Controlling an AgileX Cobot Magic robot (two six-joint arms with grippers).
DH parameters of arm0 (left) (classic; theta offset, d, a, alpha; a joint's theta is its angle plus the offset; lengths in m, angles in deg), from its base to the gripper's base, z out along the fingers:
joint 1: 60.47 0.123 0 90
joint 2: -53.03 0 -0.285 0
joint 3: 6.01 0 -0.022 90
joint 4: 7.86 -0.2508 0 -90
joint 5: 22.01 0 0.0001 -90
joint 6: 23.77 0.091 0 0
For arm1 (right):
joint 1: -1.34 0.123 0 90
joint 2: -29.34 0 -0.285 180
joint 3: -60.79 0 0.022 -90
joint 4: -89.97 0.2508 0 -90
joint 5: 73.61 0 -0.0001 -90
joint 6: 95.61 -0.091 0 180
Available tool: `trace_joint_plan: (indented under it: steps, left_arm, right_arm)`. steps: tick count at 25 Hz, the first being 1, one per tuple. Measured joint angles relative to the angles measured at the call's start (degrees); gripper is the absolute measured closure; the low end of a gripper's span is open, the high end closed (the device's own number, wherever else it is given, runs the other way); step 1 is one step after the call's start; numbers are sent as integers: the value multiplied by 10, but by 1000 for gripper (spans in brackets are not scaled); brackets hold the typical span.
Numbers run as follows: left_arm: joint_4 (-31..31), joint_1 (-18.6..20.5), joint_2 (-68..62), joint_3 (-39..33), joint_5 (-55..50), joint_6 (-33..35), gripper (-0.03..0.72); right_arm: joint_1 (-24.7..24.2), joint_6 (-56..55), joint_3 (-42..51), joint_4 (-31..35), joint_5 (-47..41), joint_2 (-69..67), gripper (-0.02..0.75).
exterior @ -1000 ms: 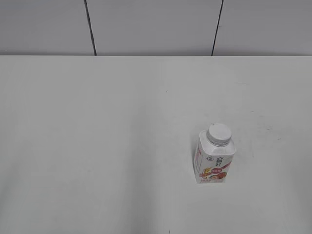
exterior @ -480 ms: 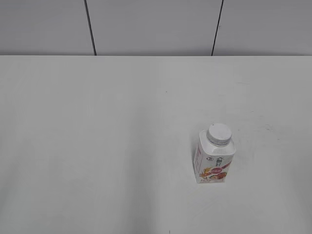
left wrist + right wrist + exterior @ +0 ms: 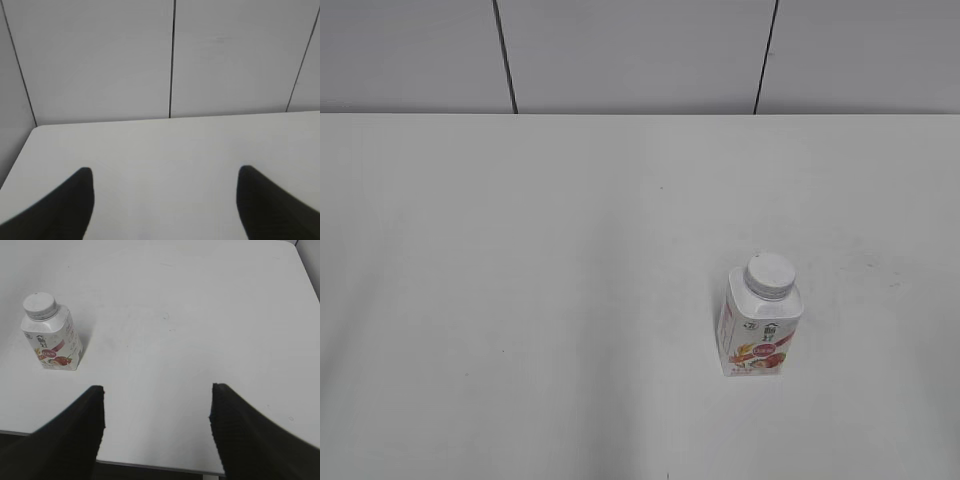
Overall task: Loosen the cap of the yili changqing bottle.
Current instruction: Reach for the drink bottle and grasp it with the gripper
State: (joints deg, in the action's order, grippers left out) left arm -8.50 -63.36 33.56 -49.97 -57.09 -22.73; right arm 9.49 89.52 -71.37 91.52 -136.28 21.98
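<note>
Both tools' finger [image 3: 60, 210] bases beyond the wrist views' lower edges

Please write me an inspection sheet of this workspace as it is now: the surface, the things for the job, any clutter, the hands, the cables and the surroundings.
Surface: white table, a few faint small marks, otherwise bare.
Job's things: bottle stands upright on the right half of the table; white cap sits on its neck; nothing touches it.
Clutter: nothing seen.
Hands: left hand open, over bare table, facing the wall; right hand open, near the table's front edge, bottle ahead and to its left, apart from it. Neither shows in the exterior view.
Cables: nothing seen.
Surroundings: pale grey wall panels with dark vertical seams behind the table.
</note>
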Motion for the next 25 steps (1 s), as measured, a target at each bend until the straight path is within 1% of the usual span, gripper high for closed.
trace_joint_plan:
  steps: [4, 9, 13, 17, 20, 23, 25]
  left_arm:
    - [45, 0, -95, 1, 106, 34, 151]
    - [96, 0, -218, 1, 187, 121, 172]
    - [104, -13, -314, -2, 248, 154, 188]
    - [102, -58, -415, -3, 284, 159, 190]
    - [92, -112, -467, -5, 312, 159, 202]
    - [83, -173, -513, -23, 369, 159, 211]
    - [73, -195, -539, -38, 396, 159, 214]
  right_arm:
    - [0, 0, 0, 0, 0, 0, 212]
    - [0, 0, 0, 0, 0, 0, 212]
    - [0, 0, 0, 0, 0, 0, 212]
    - [0, 0, 0, 0, 0, 0, 212]
    - [0, 0, 0, 0, 0, 0, 212]
    - [0, 0, 0, 0, 0, 0, 212]
    - [0, 0, 0, 0, 0, 0, 212]
